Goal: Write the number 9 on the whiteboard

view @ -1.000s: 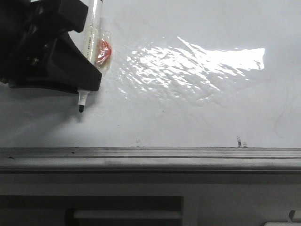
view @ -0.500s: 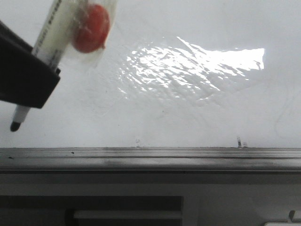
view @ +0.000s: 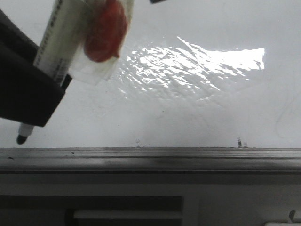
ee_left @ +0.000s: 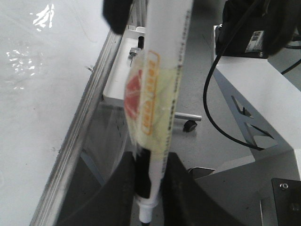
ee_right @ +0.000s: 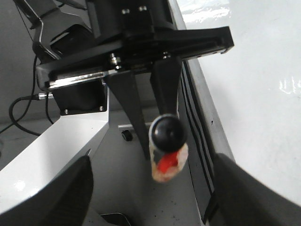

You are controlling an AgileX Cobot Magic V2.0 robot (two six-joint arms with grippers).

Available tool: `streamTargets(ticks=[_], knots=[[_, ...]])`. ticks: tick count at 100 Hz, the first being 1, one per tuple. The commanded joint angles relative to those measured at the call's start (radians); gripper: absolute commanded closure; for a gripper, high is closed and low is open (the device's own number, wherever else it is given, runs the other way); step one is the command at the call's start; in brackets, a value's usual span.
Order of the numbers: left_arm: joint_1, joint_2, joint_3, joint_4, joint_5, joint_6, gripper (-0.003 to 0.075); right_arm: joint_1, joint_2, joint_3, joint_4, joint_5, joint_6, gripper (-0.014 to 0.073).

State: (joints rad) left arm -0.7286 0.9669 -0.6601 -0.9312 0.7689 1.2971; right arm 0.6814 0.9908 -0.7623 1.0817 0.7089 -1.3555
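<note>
Glossy white film, wrinkled and glaring under the light, covers the whiteboard (view: 197,108), with a grey metal rail (view: 150,157) along its near edge. At the left end of that rail the left hand (ee_left: 149,188) is closed on a white marker (view: 59,42), black fingers (ee_left: 123,188) pinching its lower barrel. A red tag in clear tape (view: 106,35) clings to the barrel above the grip. The black tip (view: 21,139) points down, just above the rail; whether it touches the board I cannot tell. No number 9 shows on the board. The right hand's (ee_right: 150,197) wide-set dark fingers (ee_right: 51,197) grip nothing.
</note>
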Motion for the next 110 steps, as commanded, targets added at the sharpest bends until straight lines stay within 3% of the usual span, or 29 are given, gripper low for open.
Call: streamTargets(ticks=[1,27,34,51,67,74,93,100,110], knots=[[0.0,-0.006,-0.027,-0.056,-0.007,0.03,0.0741,0.041,0.04,-0.055,0.05,-0.056,-0.036,0.0121],[0.0,-0.006,-0.027,-0.056,0.001,0.054,0.0741,0.135,0.136,-0.092,0.096,-0.131,-0.036,0.0147],[0.0,-0.006,-0.027,-0.056,0.003,0.054,0.0741,0.138,0.145,-0.092,0.096,-0.13,-0.036,0.0255],[0.0,-0.006,-0.027,-0.056,0.003,0.054,0.0741,0.138,0.146,-0.092,0.096,-0.124,-0.036,0.0659],[0.0,-0.008,-0.027,-0.068,-0.026,0.033,0.0729,0.136,0.146,-0.092,0.091,-0.124,-0.029,0.0655],[0.0,-0.021,-0.027,-0.068,-0.031,0.016,0.0657,0.132,0.146,-0.092,0.063,-0.126,-0.004,0.0655],[0.002,-0.136,-0.027,-0.026,-0.031,-0.083,0.0281,0.045,0.139,-0.094,-0.158,-0.052,0.272,0.0655],[0.002,-0.2,-0.027,0.038,-0.026,-0.154,0.0235,0.008,0.133,-0.109,-0.251,0.041,0.351,0.0655],[0.002,-0.301,-0.027,0.146,-0.038,-0.285,0.0258,-0.005,0.109,-0.145,-0.456,0.124,0.479,0.065]])
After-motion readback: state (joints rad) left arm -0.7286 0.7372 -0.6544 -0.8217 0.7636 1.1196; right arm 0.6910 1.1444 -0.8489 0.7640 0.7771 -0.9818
